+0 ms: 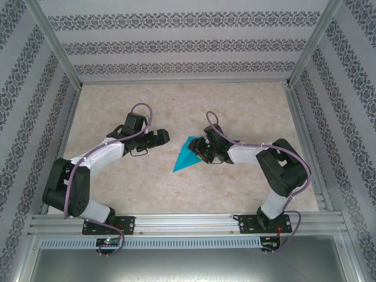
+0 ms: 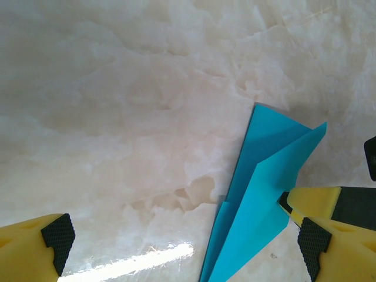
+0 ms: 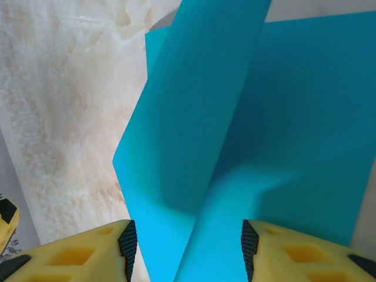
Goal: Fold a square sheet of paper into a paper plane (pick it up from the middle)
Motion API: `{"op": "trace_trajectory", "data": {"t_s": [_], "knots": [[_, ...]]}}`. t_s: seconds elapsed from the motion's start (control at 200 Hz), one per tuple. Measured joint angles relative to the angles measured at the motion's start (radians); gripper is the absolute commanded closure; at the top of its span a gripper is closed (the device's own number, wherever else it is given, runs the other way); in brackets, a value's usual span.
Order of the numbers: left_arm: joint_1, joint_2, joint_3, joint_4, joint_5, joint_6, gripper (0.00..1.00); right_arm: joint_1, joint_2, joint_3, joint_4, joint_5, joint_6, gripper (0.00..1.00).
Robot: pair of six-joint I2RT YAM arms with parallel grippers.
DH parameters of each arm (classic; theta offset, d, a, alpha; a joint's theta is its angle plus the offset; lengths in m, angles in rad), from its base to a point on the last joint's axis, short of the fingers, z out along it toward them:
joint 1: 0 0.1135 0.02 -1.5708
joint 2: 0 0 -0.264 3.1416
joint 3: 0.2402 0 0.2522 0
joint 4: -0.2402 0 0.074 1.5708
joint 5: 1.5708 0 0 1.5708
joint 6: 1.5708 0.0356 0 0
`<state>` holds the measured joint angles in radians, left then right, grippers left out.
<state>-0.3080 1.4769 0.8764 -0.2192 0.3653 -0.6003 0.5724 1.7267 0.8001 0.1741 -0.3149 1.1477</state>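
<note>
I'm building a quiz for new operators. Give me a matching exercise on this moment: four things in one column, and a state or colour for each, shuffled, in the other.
Things:
1. left hand
2. right hand
3. paper plane
4. table

States:
A. teal-blue, folded to a point
B. open, with a raised paper flap between its fingers
C. pale, marbled
D. open wide, apart from the paper

Pairs: 1-D, 2-B, 3-A, 4-C

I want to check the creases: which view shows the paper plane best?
Left wrist: the paper plane lies close, its layered creases clear. Top external shows it small; right wrist, a close-up of raised flaps.
</note>
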Motion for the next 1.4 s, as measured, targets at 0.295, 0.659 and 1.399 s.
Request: {"op": "trace_trajectory", "data": {"t_s": [0.295, 0.659, 1.399], "knots": [[0.029, 0.000, 0.000, -0.003, 0.027, -0.018, 0.00, 0.002, 0.048, 0.018, 0.093, -0.024, 0.010, 0.62], [0.062, 0.034, -0.004, 0.003, 0.159, -0.078, 0.00, 0.022, 0.101, 0.018, 0.191, -0.034, 0.021, 0.82], [0.062, 0.035, -0.169, 0.472, 0.538, -0.352, 0.00, -0.038, -0.062, 0.082, 0.402, -0.232, 0.079, 0.91]]}}
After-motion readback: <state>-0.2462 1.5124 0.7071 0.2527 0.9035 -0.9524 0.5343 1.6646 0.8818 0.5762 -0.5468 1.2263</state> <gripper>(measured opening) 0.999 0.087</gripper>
